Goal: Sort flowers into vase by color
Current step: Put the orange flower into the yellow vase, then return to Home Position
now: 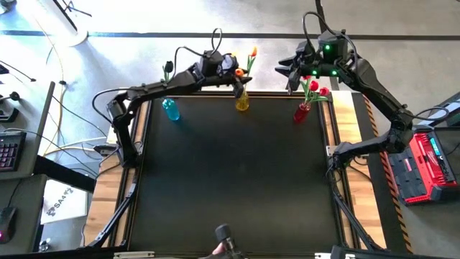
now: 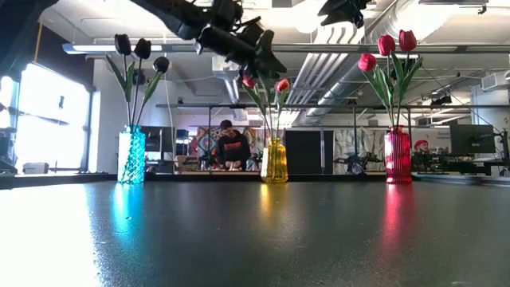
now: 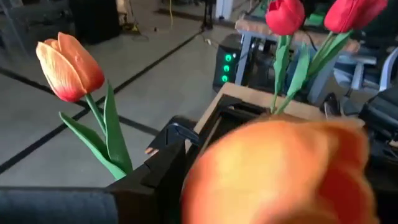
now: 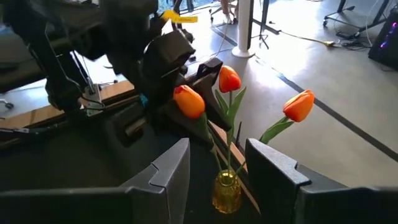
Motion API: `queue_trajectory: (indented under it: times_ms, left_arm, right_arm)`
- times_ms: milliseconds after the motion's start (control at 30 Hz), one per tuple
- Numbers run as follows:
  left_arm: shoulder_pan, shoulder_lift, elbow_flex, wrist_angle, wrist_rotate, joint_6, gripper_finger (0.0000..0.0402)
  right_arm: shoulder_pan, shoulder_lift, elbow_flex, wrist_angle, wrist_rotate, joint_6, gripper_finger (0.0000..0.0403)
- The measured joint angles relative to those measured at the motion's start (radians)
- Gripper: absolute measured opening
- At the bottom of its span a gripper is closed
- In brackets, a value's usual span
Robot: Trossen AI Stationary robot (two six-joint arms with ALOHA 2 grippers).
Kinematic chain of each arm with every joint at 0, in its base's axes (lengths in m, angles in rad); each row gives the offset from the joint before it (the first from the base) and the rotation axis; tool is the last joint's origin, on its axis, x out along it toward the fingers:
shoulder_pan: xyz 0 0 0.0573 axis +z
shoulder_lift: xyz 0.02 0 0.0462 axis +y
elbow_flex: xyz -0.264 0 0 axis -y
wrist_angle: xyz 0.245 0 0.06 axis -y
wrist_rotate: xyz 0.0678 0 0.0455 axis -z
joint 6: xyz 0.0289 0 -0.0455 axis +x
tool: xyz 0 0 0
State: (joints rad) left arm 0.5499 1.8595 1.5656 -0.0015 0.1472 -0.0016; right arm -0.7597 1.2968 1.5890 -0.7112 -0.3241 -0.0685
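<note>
We are hovering our left gripper, jaws parted, just above the yellow vase; lifting straight up avoids snagging the orange tulips.

The black table sits on a pale wooden frame over a grey concrete floor marked with dark lines. To its left stand a desk with a keyboard and loose cables, and to its right a red and black case. Beyond the far edge lies an open workshop with a white ceiling, exposed ducts, a bright window at left, and a person at a distant bench.
</note>
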Motion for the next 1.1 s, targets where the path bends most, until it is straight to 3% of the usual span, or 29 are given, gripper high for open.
queue_trajectory:
  times_ms: [333, 467, 733, 867, 967, 1100]
  left_arm:
    - [-0.002, -0.013, 0.128, -0.271, 0.002, -0.005, 0.0161]
    - [-0.001, -0.027, 0.127, -0.286, 0.007, -0.012, 0.0161]
    - [0.019, -0.046, 0.271, -0.359, 0.0, -0.014, 0.0161]
    - [0.05, -0.049, 0.344, -0.401, 0.041, -0.042, 0.0159]
    - [0.086, -0.081, 0.385, -0.419, 0.083, -0.056, 0.0147]
    - [0.122, -0.175, 0.39, -0.435, 0.082, -0.036, 0.0114]
  right_arm:
    - [-0.043, 0.009, 0.0, -0.047, -0.019, -0.056, 0.0145]
    - [-0.054, 0.012, 0.0, -0.042, -0.044, -0.061, 0.0145]
    - [-0.055, 0.049, -0.001, -0.019, -0.106, -0.05, 0.0145]
    - [-0.047, 0.099, -0.058, 0.094, -0.209, 0.02, 0.0145]
    - [-0.03, 0.101, -0.084, 0.2, -0.228, 0.068, 0.0138]
    - [-0.019, 0.074, -0.085, 0.267, -0.221, 0.072, 0.0095]
